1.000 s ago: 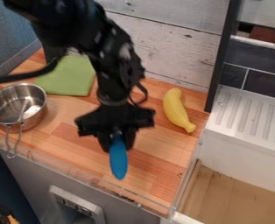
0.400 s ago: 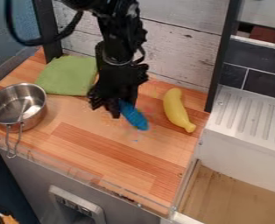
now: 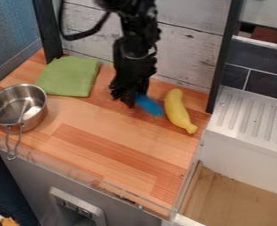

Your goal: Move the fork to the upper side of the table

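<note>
Along the bottom of the frame, left of centre, is the counter's grey front (image 3: 35, 176), and at the lower right a wood-floored recess (image 3: 241, 194). Above them spreads the wooden countertop (image 3: 105, 154). At its left edge sits a metal pot (image 3: 36, 115), open side up, its wire handle (image 3: 12, 145) pointing down the frame. A little above the middle of the frame, the black gripper (image 3: 131, 100) hangs down, clasping the blue fork (image 3: 150, 106) by one end; the other end slants down and right, stopping just beside the yellow banana (image 3: 177, 110). Whether fork and banana touch, I cannot tell. Over to the right is a white ridged draining board (image 3: 256, 119). A green cloth (image 3: 68, 77) lies flat in the upper left, above the pot. Farthest back, a whitewashed plank wall (image 3: 182, 44) crosses the top, between two dark uprights, with dark tiles (image 3: 264, 84) at the upper right.
</note>
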Robot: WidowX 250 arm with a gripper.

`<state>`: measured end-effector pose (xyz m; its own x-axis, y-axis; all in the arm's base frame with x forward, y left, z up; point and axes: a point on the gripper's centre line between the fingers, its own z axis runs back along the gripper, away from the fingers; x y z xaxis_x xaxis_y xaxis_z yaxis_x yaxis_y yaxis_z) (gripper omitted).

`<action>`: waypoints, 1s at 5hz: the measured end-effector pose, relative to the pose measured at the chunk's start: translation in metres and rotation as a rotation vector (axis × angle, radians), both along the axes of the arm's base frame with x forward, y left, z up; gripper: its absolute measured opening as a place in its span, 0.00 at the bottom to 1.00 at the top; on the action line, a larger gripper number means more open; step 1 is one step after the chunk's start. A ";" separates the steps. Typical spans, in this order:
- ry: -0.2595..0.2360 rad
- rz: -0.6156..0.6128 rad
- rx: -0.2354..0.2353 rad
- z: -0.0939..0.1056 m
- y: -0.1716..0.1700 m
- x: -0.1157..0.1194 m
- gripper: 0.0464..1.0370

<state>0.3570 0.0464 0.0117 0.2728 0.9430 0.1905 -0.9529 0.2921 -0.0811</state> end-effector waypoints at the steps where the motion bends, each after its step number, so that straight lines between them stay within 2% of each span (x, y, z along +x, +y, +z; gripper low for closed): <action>1: -0.009 -0.059 -0.003 -0.009 -0.004 0.028 0.33; 2: 0.003 -0.100 0.022 -0.012 -0.001 0.039 0.33; 3: 0.013 -0.131 0.067 -0.010 0.002 0.040 0.33; 4: 0.022 -0.133 0.075 -0.010 0.003 0.039 0.41; 5: 0.038 -0.133 0.074 -0.011 0.004 0.036 0.71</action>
